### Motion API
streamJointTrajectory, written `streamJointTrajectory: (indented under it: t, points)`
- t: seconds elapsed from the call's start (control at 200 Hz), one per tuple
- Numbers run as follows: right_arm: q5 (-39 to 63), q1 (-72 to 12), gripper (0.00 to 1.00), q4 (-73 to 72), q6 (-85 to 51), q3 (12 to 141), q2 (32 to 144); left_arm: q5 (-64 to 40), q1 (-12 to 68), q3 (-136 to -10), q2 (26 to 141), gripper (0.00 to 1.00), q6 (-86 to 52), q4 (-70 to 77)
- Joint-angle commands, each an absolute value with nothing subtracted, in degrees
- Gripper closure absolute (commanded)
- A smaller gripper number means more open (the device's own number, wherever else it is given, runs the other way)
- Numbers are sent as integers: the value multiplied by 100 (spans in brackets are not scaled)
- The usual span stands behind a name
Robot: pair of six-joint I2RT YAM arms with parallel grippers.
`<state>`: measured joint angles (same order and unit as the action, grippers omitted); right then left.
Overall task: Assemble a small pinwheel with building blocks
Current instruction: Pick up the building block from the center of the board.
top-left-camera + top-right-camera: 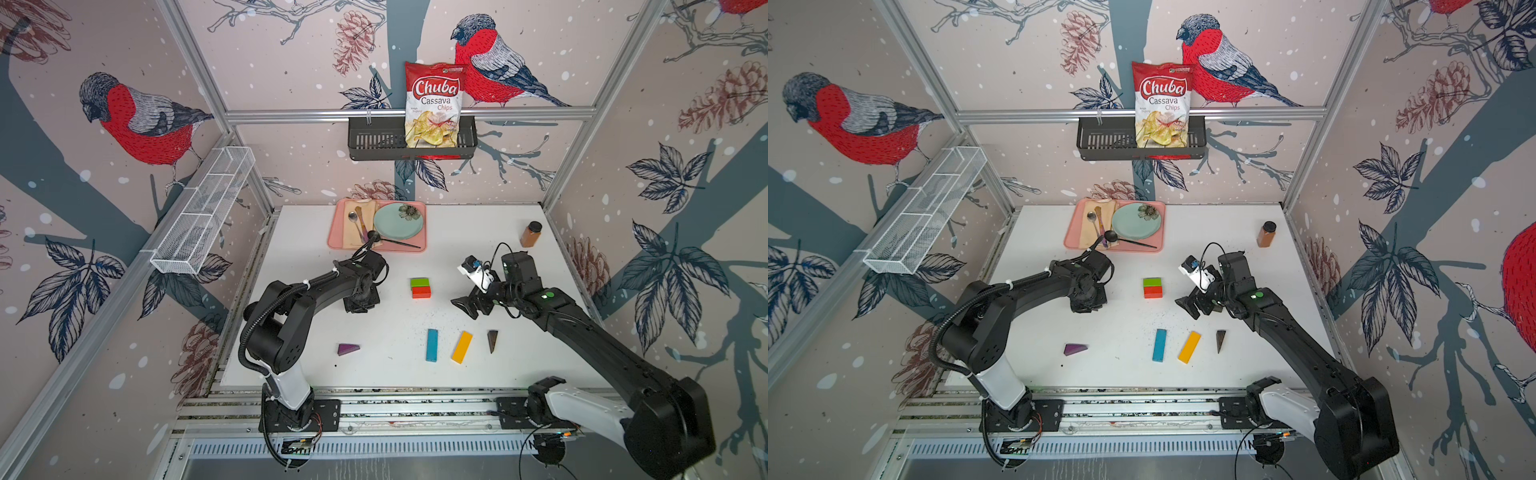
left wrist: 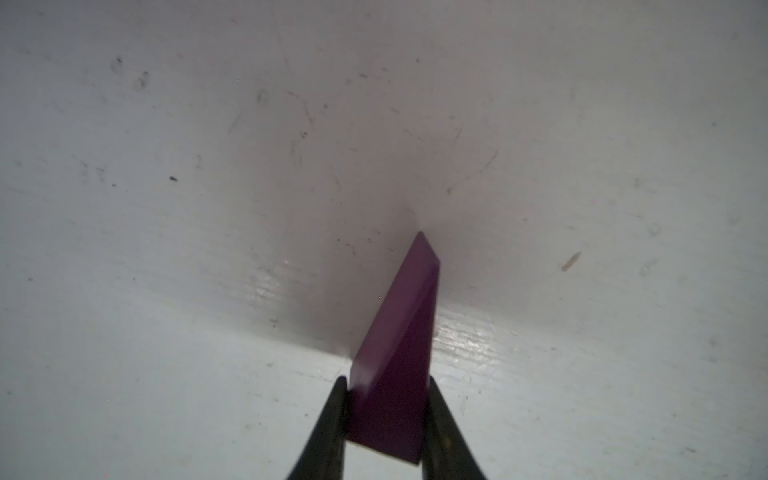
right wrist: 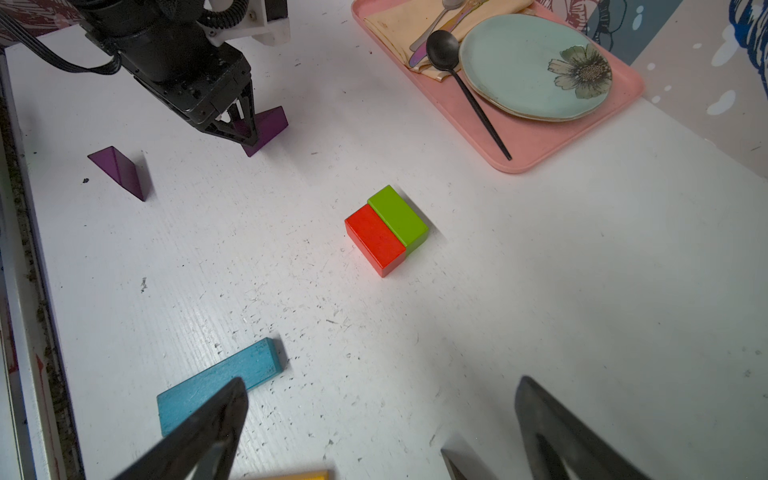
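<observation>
your left gripper (image 2: 386, 380) is clamped on a purple wedge (image 2: 403, 332); the red-and-green hub (image 3: 386, 230) lies between it and your right gripper (image 3: 382, 384), which gapes empty

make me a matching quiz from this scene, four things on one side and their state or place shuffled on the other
1 green brick
2 black spoon
3 left gripper
4 right gripper

a lying on the pink tray
b open, holding nothing
c flush against the red brick
d shut on a purple wedge

Pairs: 1-c, 2-a, 3-d, 4-b
</observation>
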<state>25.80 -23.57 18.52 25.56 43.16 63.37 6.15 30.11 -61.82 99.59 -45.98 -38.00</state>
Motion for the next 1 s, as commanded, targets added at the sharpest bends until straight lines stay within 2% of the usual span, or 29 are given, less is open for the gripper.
streamJointTrajectory:
  t: [0.0,0.14,0.555,0.82,0.996]
  points:
    - [2637,-2363,0,1890,2566,4350,6342,699,2989,-6238,9997,79,-4519,-3845]
    - [2624,-2359,1,1881,2565,4358,6361,686,2996,-6309,10013,85,-4342,-3805]
    - [2428,-2033,1,1728,2663,4265,6142,649,2985,-7205,10160,84,-1800,-3375]
    - [2443,-1680,1,1864,2798,4315,6030,-188,2980,-7486,10167,82,487,-2562]
    - [2517,-1573,1,1846,2847,4333,5934,-968,2982,-8006,10526,82,1836,-2621]
